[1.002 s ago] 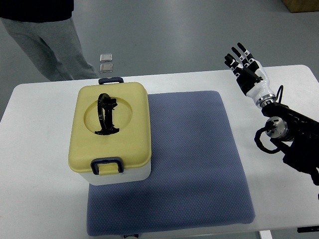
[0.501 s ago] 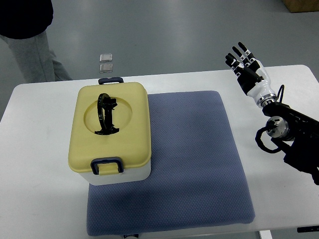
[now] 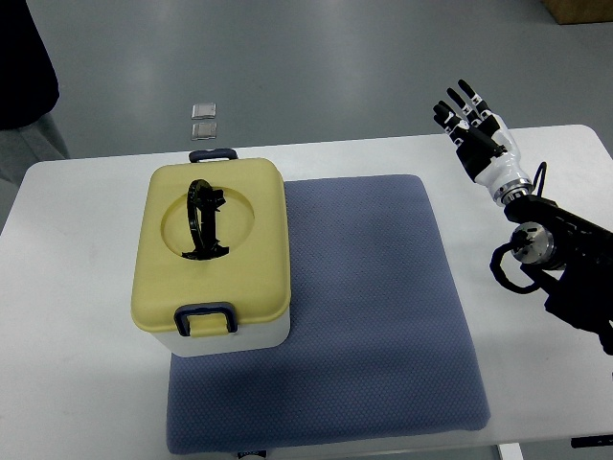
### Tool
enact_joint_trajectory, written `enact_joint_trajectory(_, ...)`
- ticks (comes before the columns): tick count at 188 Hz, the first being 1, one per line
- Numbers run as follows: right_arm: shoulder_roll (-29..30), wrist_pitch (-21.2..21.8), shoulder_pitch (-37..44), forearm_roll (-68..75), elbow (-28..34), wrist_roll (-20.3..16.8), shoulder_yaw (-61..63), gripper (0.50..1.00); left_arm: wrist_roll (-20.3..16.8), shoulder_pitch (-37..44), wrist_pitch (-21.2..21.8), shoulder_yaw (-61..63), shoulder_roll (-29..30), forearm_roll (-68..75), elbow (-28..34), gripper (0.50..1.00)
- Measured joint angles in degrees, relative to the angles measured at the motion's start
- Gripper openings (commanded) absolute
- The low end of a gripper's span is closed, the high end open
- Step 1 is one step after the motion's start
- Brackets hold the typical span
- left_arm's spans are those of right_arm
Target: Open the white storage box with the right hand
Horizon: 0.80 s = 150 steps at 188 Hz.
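The storage box (image 3: 213, 257) has a white body and a pale yellow lid, and it stands shut on the left part of a blue-grey mat (image 3: 354, 307). A black carrying handle (image 3: 203, 219) stands up in the lid's round recess. Dark blue latches sit at the near side (image 3: 205, 318) and the far side (image 3: 213, 153). My right hand (image 3: 471, 125) hovers over the table's far right, well away from the box, fingers spread and holding nothing. Its black forearm (image 3: 560, 264) enters from the right edge. The left arm does not show.
The white table (image 3: 77, 287) carries the mat and box. A person in dark clothing (image 3: 24, 67) shows at the top left edge, beyond the table. Two small square tiles (image 3: 203, 120) lie on the floor behind the box.
The person at the top left has moved leftward, mostly out of the picture. My right hand and the box have not moved.
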Motion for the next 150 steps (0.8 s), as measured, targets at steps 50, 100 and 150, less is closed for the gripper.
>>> enact_joint_trajectory(50, -0.4, -0.4, 0.1, 0.0, 0.0, 0.0, -0.1, 0.93, 0.0, 0.0, 0.0, 0.0, 0.0, 0.0, 0.0, 1.0)
enact_joint_trajectory(100, -0.8, -0.7, 0.8, -0.5, 0.7, 0.0, -0.2, 0.93, 0.0, 0.0, 0.0, 0.0, 0.0, 0.0, 0.0, 1.0)
enact_joint_trajectory(150, -3.0, -0.9, 6.6, -10.8, 2.6, 1.6, -1.2, 0.928, 0.0, 0.0, 0.0, 0.0, 0.0, 0.0, 0.0, 1.0)
